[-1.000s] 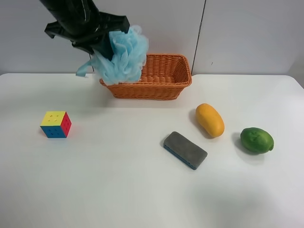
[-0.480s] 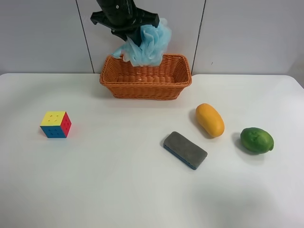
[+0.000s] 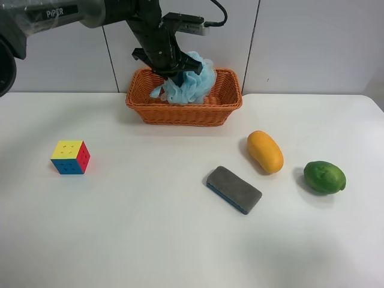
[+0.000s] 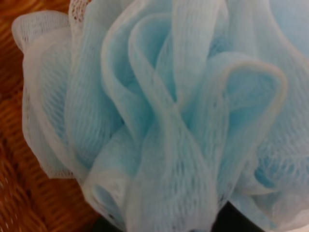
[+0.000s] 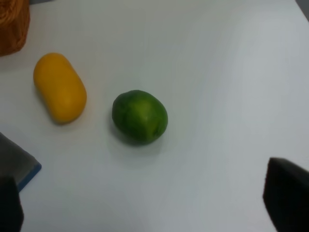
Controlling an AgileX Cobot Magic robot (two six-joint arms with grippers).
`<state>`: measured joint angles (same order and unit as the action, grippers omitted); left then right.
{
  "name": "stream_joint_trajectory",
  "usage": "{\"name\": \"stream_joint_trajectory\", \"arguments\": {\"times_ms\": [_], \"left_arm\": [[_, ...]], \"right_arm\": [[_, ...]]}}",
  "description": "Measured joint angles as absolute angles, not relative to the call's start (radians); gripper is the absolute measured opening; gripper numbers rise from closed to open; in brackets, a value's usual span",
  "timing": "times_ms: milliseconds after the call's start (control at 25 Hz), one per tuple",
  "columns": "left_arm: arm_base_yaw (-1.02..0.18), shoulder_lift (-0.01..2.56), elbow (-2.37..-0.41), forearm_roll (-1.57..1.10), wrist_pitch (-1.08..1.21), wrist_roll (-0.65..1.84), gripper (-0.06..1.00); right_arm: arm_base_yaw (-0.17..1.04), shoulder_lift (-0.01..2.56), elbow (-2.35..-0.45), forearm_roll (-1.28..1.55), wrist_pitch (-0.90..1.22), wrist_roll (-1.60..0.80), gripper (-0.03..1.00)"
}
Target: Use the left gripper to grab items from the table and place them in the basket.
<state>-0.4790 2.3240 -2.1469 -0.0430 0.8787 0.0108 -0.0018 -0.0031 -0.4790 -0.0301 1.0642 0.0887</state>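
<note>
We find the basket (image 3: pixel 225 105) at the far side of the tabletop (image 3: pixel 150 228), the pouf (image 3: pixel 191 86) reaching into it. In the exterior high view, the puzzle cube (image 3: pixel 71 157) lies nearer at left. The eraser block (image 3: pixel 234 189), mango (image 3: pixel 265 151) and round fruit (image 3: pixel 324 177) run rightward.

- The light-blue mesh bath pouf (image 4: pixel 159 116), by which the left wrist view is filled, is seen as soft, open netting gathered in ruffled folds, matt and faintly translucent.
- The rectangular orange wicker basket (image 3: pixel 180 113), at the upper middle of the exterior high view, is woven of thin strands; a ribbed, rough surface is shown.
- The large white tabletop (image 3: pixel 150 240) is seen as smooth and plain, with a dull satin finish.
- The colourful puzzle cube (image 3: pixel 71 157), at the left, is seen as smooth, plastic-looking faces.
- The yellow-orange mango (image 3: pixel 265 151) is smooth-skinned and matt; fine dimpling is shown on the green fruit (image 5: pixel 140 116).
- The grey-and-blue eraser block (image 3: pixel 234 189) is topped by matt, felt-like grey.
</note>
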Motion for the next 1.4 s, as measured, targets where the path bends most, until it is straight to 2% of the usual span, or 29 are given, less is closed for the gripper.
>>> {"name": "stream_joint_trajectory", "arguments": {"times_ms": [80, 160, 200, 280, 360, 400, 600, 960, 1120, 1280, 1400], "left_arm": [[-0.479, 2.324, -2.147, -0.045, 0.863, 0.020, 0.15], [-0.479, 2.324, -2.147, -0.054, 0.855, 0.024, 0.27], [-0.479, 2.324, -2.147, -0.057, 0.851, 0.024, 0.42], [-0.478, 2.324, -2.147, -0.059, 0.841, 0.024, 0.78], [-0.476, 2.324, -2.149, -0.069, 0.841, 0.024, 0.92], [-0.476, 2.324, -2.149, -0.075, 0.842, 0.024, 0.95], [-0.476, 2.287, -2.149, -0.088, 0.877, 0.022, 0.99], [-0.472, 2.097, -2.150, -0.053, 1.182, -0.008, 0.99], [-0.458, 2.003, -2.134, -0.050, 1.206, 0.041, 0.99], [-0.458, 1.857, -1.994, -0.046, 1.207, 0.075, 0.99], [-0.458, 1.705, -1.783, -0.047, 1.206, 0.085, 0.99]], "right_arm": [[-0.002, -0.003, -0.479, -0.030, 1.064, 0.089, 0.99], [-0.002, -0.003, -0.479, -0.030, 1.064, 0.089, 0.99], [-0.002, -0.003, -0.479, -0.030, 1.064, 0.089, 0.99], [-0.002, -0.003, -0.479, -0.030, 1.064, 0.089, 0.99], [-0.002, -0.003, -0.479, -0.030, 1.064, 0.089, 0.99], [-0.002, -0.003, -0.479, -0.030, 1.064, 0.089, 0.99], [-0.002, -0.003, -0.479, -0.030, 1.064, 0.089, 0.99], [-0.002, -0.003, -0.479, -0.030, 1.064, 0.089, 0.99], [-0.002, -0.003, -0.479, -0.030, 1.064, 0.089, 0.99], [-0.002, -0.003, -0.479, -0.030, 1.064, 0.089, 0.99], [-0.002, -0.003, -0.479, -0.030, 1.064, 0.089, 0.99]]}}
